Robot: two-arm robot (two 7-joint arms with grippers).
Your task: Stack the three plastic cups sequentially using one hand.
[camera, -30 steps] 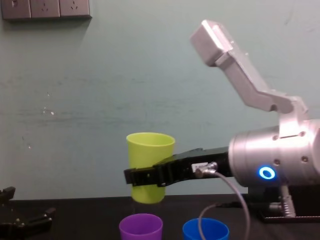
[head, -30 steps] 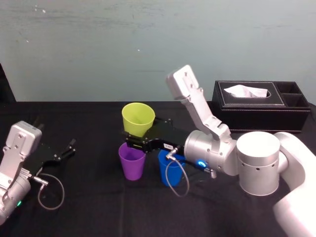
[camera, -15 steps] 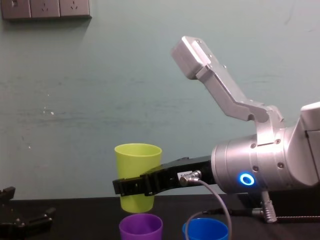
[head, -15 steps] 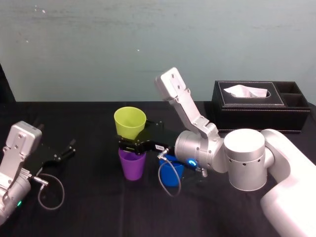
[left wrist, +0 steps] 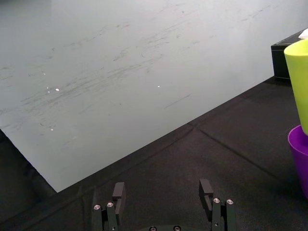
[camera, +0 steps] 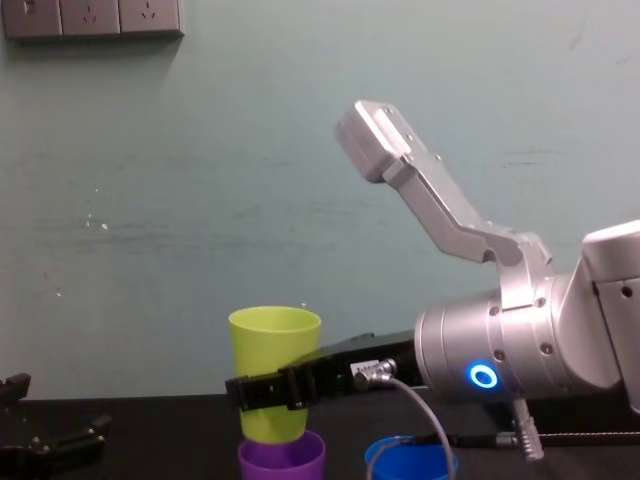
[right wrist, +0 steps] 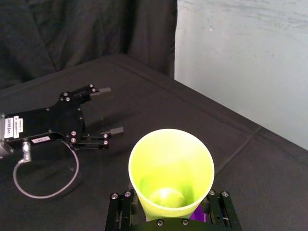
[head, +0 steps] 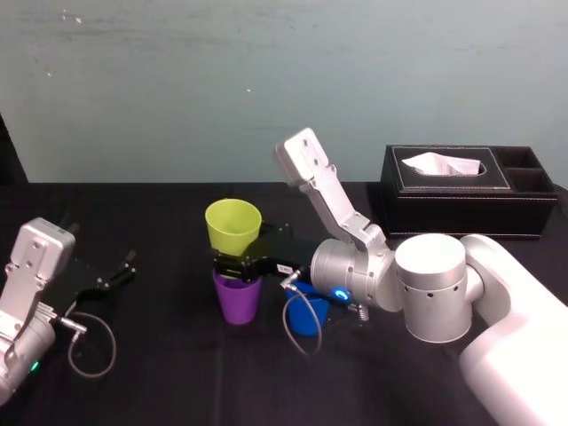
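While the left tool lies parted, the right tool clamps the tapered yellow-green cup, base inside the purple cup.

Plain yellow-green cup, plain purple cup, plain blue cup; black tabletop; black right hand on a silver-grey arm with a glowing blue ring.

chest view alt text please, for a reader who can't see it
The right tool holds the yellow-green cup upright, its base at the rim of the purple cup on the black table. The blue cup stands to the right; the left tool rests at far left.
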